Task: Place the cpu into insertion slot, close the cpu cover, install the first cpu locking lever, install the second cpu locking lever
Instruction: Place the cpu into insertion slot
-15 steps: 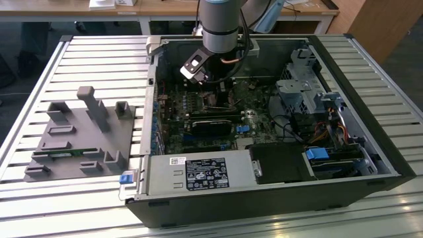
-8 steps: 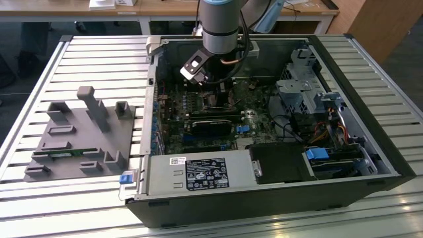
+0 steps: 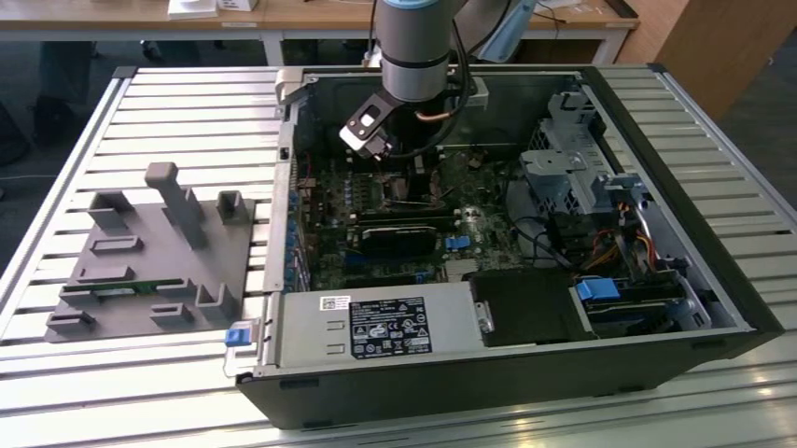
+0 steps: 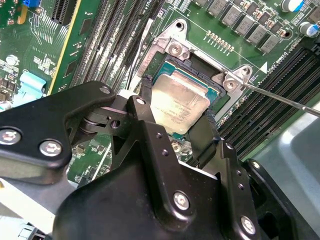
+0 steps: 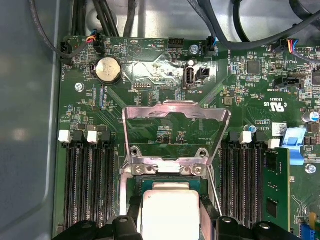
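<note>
The fingers (image 4: 202, 137) are closed on the cpu (image 4: 177, 102), one black tip against each of two opposite edges. The cpu lies over the slot (image 4: 195, 67); whether it is fully seated I cannot tell. The cover (image 5: 175, 106) stands flipped open just beyond the slot, green board (image 5: 150, 65) showing through its cut-out. A thin lever (image 4: 280, 97) juts out from one slot corner. Black memory slots (image 5: 90, 185) flank the slot. In the exterior view the arm (image 3: 417, 37) reaches down at upper centre into the open case (image 3: 498, 392) on the slatted table (image 3: 187, 103). A grey fixture (image 3: 149, 252) lies at the left.
</note>
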`<state>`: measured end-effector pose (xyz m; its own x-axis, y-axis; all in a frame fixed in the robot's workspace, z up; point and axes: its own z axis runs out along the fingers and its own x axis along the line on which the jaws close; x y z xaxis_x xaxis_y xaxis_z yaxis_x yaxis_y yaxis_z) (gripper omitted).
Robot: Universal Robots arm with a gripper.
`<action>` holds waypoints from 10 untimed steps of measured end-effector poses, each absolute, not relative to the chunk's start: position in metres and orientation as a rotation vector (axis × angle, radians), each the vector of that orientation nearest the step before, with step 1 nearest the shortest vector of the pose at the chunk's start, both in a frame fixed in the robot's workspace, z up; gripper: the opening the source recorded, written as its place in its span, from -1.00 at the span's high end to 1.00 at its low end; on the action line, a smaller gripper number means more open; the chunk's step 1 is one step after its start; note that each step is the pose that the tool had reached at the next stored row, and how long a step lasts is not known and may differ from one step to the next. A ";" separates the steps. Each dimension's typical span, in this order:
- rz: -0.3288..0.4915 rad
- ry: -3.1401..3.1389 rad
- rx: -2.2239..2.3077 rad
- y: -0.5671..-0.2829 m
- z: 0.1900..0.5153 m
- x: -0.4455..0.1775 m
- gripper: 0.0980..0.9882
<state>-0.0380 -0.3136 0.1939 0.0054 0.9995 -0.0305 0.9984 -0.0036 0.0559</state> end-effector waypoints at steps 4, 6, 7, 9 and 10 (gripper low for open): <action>0.027 2.173 2.183 -0.314 0.194 -0.038 -0.02; 0.027 2.173 2.183 -0.314 0.194 -0.038 -0.16; 0.027 2.173 2.183 -0.314 0.194 -0.038 -0.16; 0.027 2.173 2.183 -0.314 0.194 -0.038 -0.16; 0.027 2.173 2.183 -0.314 0.194 -0.038 -0.16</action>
<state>-0.0380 -0.3136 0.1937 0.0054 0.9995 -0.0305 0.9984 -0.0037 0.0559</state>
